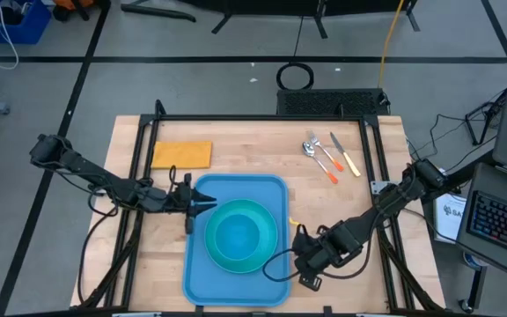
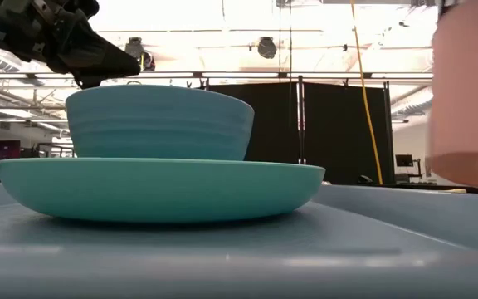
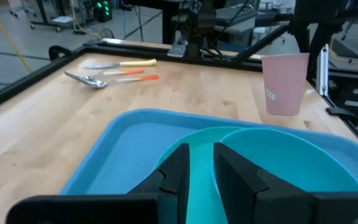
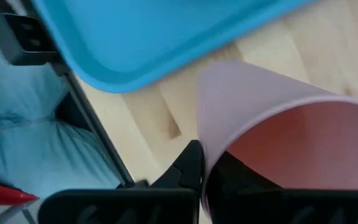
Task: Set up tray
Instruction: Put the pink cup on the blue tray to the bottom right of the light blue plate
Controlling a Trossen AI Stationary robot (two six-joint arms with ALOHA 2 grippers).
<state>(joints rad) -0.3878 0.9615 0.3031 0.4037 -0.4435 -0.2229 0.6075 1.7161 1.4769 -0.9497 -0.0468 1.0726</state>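
Nearest: tray [image 1: 202, 269] flat on the tabletop [image 1: 245, 145], carrying plate [image 1: 241, 235] and bowl [image 2: 159, 122]. At tray's left rim, left hand [image 1: 202, 203], fingers slightly parted high above the plate's edge. Just right of the tray, right hand [image 1: 304, 257] pinching pink cup [image 4: 291, 137] by its wall.

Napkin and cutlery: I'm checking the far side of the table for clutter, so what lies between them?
Only bare wood. In the high view nothing sits between the napkin and the cutlery.
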